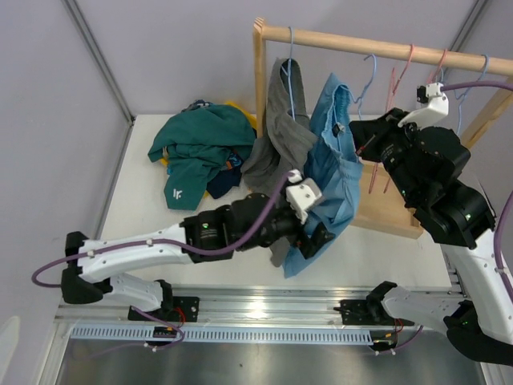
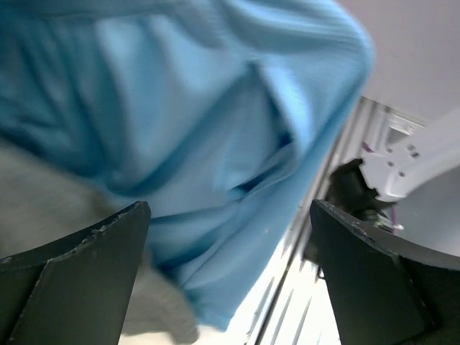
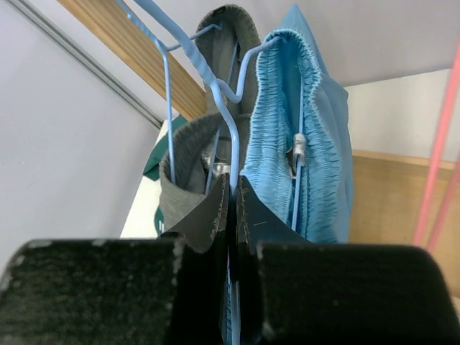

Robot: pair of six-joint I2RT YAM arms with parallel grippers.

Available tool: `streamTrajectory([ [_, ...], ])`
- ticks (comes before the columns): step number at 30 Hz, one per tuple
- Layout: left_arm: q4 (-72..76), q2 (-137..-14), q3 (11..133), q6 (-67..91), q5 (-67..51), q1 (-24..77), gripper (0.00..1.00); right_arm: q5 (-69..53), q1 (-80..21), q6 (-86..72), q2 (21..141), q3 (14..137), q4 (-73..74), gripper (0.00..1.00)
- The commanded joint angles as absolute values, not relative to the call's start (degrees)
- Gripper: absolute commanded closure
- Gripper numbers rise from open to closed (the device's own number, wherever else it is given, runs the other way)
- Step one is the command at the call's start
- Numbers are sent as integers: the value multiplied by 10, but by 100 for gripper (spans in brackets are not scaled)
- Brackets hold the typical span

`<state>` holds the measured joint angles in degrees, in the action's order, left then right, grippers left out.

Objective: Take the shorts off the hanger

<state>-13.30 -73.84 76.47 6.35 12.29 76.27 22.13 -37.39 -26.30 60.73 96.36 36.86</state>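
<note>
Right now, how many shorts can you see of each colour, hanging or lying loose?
Grey shorts, hanging: 1
Light blue shorts, hanging: 1
Teal-green shorts, lying loose: 1
Navy shorts, lying loose, partly covered: 1
Printed shorts, lying loose, mostly hidden: 1
Total: 5

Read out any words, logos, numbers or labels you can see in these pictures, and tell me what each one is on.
White logo on the dark teal-green shorts: a small mark, too small to read as letters.
No text shows on the light blue shorts, the grey shorts, or the blue hanger clamped in the right gripper.
Nothing else readable in any view.
</note>
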Motion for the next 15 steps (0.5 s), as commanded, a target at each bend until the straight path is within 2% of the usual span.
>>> streamTrajectory([
  [1, -70, -767, 809, 48, 120, 788, 1, 257, -384, -276, 591, 954, 347, 100],
  [7, -46, -805, 824, 62, 101, 808, 1, 253, -384, -276, 583, 950, 348, 100],
  [12, -5, -828, 805, 62, 134, 809, 2, 246, -385, -289, 576, 961, 354, 100],
  [15, 76, -824, 759, 57, 157, 809, 15, 249, -385, -297, 573, 976, 367, 100],
])
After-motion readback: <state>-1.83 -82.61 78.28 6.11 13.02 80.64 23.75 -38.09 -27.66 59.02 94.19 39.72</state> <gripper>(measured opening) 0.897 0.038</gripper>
